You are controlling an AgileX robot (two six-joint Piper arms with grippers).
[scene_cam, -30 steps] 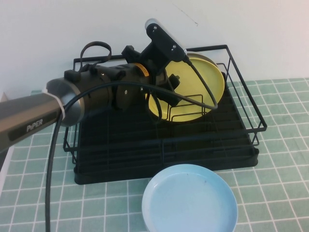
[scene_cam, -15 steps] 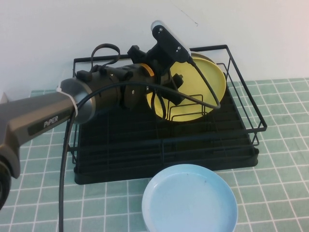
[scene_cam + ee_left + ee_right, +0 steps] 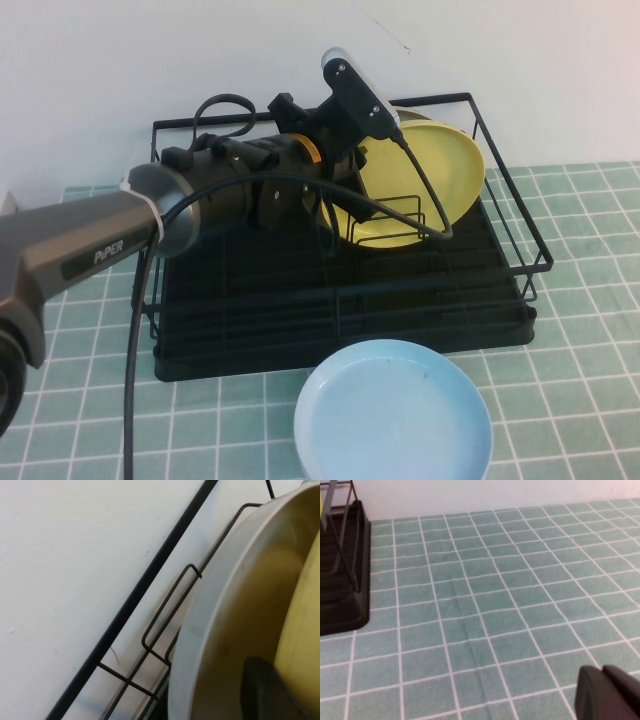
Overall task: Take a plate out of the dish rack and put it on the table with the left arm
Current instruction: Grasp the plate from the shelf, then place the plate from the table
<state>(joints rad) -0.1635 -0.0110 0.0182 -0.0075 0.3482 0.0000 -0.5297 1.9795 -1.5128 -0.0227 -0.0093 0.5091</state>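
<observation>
L arm [image 3: 150, 225] reaches from left over dish rack [image 3: 500, 262]. L gripper [image 3: 352, 195] at yellow plate [image 3: 425, 175] in rack's back right — jaws clamped on plate edge, plate tilted among wire dividers. Light blue plate [image 3: 392, 412] on table [image 3: 580, 380] in front of rack. R gripper [image 3: 607, 695] low over tiles right of rack — jaws shut, empty.

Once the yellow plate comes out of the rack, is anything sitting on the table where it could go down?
The light blue plate lies on the table just in front of the dish rack. Bare tiles flank it; the left gripper is at the yellow plate.
</observation>
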